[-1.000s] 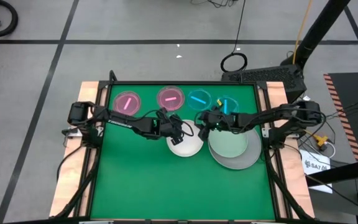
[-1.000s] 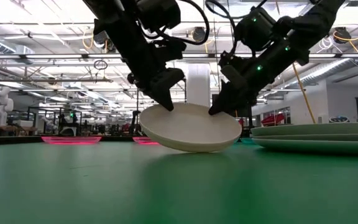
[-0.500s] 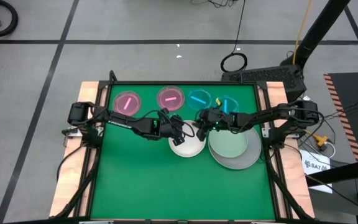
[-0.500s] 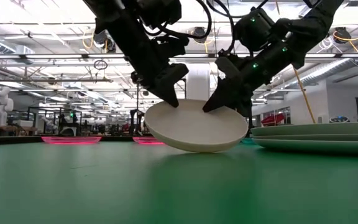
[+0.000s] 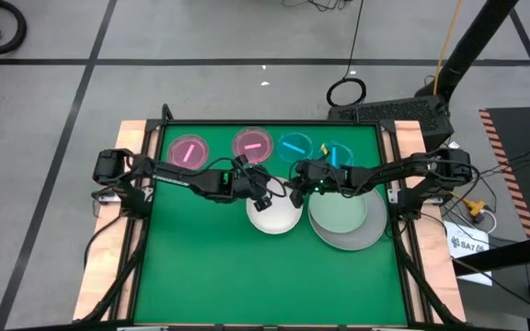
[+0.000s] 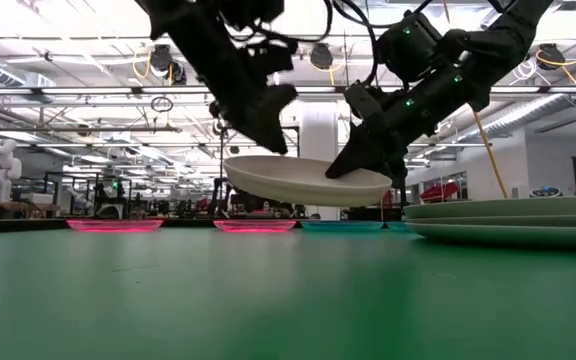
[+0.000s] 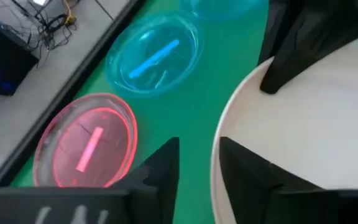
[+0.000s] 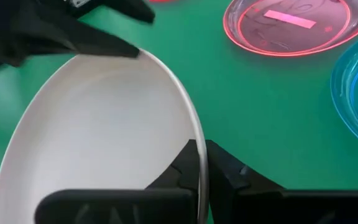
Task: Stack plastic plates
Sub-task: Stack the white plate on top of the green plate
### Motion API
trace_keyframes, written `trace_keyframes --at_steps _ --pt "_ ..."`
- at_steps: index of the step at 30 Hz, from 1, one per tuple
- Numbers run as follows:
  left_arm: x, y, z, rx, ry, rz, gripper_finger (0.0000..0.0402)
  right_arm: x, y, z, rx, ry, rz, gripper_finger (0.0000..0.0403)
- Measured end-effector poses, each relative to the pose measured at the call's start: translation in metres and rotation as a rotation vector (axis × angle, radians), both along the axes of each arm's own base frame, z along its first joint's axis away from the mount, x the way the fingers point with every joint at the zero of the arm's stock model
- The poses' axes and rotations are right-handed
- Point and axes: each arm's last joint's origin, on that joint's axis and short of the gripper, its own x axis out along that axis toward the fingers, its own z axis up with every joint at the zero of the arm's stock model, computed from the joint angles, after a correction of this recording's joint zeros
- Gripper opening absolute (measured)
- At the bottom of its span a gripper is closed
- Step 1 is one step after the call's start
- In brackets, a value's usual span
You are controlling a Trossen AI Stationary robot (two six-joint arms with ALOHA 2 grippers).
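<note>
The white plastic plate hangs clear of the green table, close to level in the low view. My right gripper reaches in from the table's right and is shut on the plate's rim. My left gripper comes from the left and is open. Its fingers stand on either side of the plate's far-left rim, one over the plate's inside, one outside. Whether they touch the rim I cannot tell. My right gripper pinches the white plate's rim on its far-right side between its two fingers, one finger over the plate's inside and the other outside. The fingers slant down from the table's right. The plate is lifted clear and hangs almost level.
A pale mint large plate lies on a grey one just right of the white plate. Two pink small plates and two blue ones line the far edge. The near half of the table offers free room.
The white plate stood tilted with its lower edge on the table; now it is lifted clear and close to level. My right gripper has taken hold of its rim. My left gripper has let go of the opposite rim and risen a little.
</note>
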Motion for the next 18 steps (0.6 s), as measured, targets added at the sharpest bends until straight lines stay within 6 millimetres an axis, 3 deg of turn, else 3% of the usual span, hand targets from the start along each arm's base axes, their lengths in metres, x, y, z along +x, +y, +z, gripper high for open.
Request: trace_keyframes --at_steps 6,11,18 --pt "-0.015 0.002 0.033 0.064 -0.028 -0.034 0.0166 0.000 0.000 0.001 0.020 -0.008 0.028 0.0003" --pt "-0.034 0.003 0.067 0.145 -0.063 -0.073 0.0172 -0.006 0.000 0.011 0.089 -0.016 0.092 0.0003" --pt "-0.069 -0.001 0.074 0.177 -0.107 -0.111 0.0172 -0.035 -0.001 0.041 0.141 0.015 0.158 0.0004"
